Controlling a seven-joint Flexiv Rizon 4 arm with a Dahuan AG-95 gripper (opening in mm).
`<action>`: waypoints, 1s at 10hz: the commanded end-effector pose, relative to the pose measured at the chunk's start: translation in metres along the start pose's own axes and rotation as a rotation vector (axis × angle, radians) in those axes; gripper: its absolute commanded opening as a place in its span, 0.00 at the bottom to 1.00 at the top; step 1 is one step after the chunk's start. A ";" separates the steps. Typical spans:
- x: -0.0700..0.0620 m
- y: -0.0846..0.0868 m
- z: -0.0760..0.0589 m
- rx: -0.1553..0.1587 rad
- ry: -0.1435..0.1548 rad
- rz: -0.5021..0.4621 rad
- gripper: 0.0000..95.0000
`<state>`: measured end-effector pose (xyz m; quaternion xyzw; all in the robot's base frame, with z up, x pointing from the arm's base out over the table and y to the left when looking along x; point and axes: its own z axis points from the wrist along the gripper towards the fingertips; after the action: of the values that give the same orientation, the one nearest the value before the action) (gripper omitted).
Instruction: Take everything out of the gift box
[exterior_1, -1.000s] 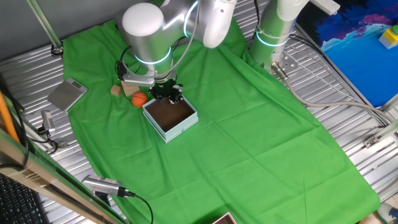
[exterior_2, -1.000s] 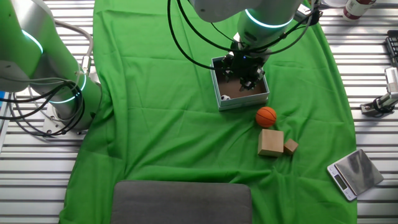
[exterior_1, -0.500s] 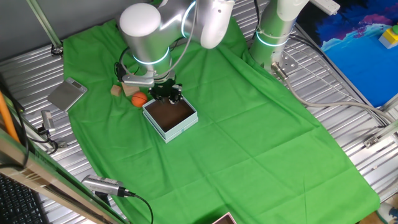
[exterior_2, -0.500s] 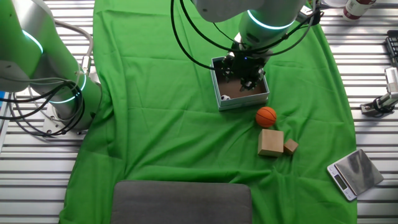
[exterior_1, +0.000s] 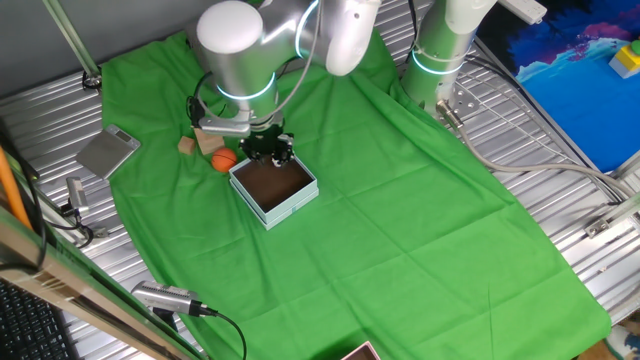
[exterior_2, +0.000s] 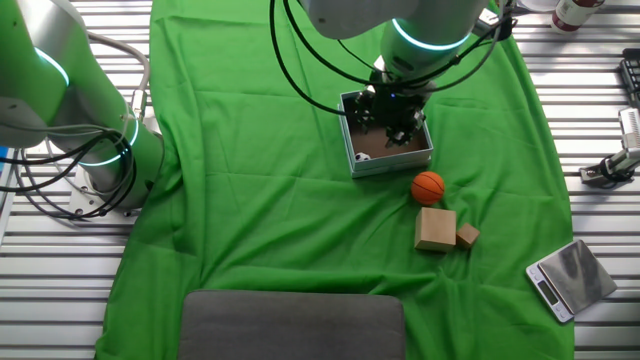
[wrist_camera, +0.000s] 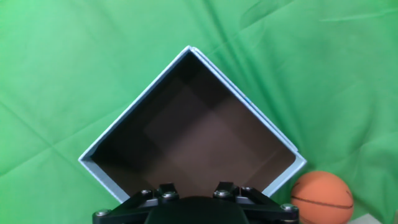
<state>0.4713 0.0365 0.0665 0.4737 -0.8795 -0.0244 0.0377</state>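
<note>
The gift box (exterior_1: 291, 207) stands on the green cloth, pale blue outside and dark brown inside. In the other fixed view a black-and-white soccer ball (exterior_2: 362, 156) lies in the near-left corner of the gift box (exterior_2: 392, 163). My gripper (exterior_2: 393, 118) hangs over the box's far side, its dark fingers low at the rim (exterior_1: 268, 150). The hand view looks down into the bare brown floor of the box (wrist_camera: 193, 130); the gripper's black base hides the box's near corner and the tops of the fingers show at the bottom edge. An orange basketball (exterior_2: 428, 187) (wrist_camera: 322, 196) and a tan wooden block (exterior_2: 435, 229) lie outside, beside the box.
A smaller wooden block (exterior_2: 467, 236) lies next to the tan one. A flat grey scale (exterior_2: 570, 276) sits at the cloth's edge on the slatted metal table. A second robot base (exterior_2: 100, 150) stands at the left. A grey pad (exterior_2: 295, 325) lies at the near edge.
</note>
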 end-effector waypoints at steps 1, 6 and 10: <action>0.000 -0.005 0.006 -0.004 -0.003 -0.008 0.40; 0.006 -0.015 0.017 -0.023 0.001 0.011 0.40; 0.014 -0.017 0.019 -0.037 -0.001 0.044 0.40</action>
<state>0.4760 0.0156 0.0463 0.4531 -0.8893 -0.0408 0.0460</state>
